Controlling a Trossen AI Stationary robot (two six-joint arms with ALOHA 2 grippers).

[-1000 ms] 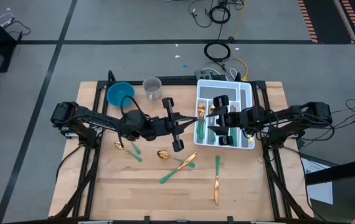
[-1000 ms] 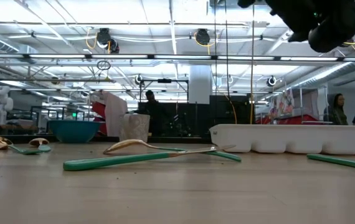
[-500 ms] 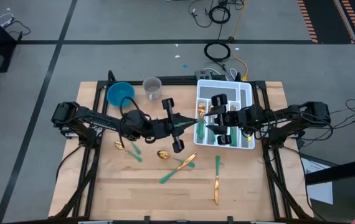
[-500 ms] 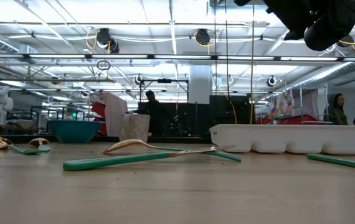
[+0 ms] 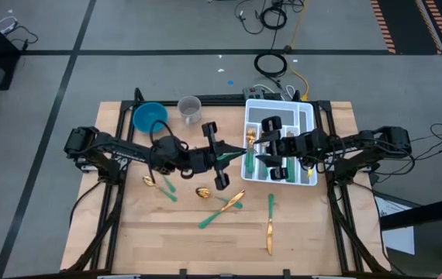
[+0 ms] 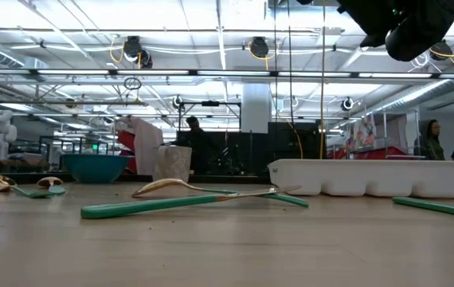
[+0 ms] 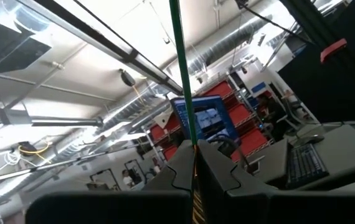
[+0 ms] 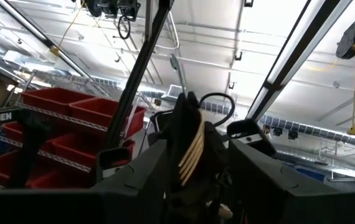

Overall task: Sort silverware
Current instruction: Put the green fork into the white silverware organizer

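Left gripper point(image 5: 226, 155) edged trayward, clamping green-handled utensil point(image 5: 235, 153), right gripper point(image 5: 258, 149) open around its gold end point(image 8: 192, 148) (apparently a fork)

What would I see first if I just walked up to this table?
Two dark robot arms meet almost nose to nose at the white tray just right of the table's middle. The left gripper pinches a green-handled piece of silverware in its fingers, and the right gripper hangs over the tray. More gold and green silverware lies scattered on the wood nearer the front.
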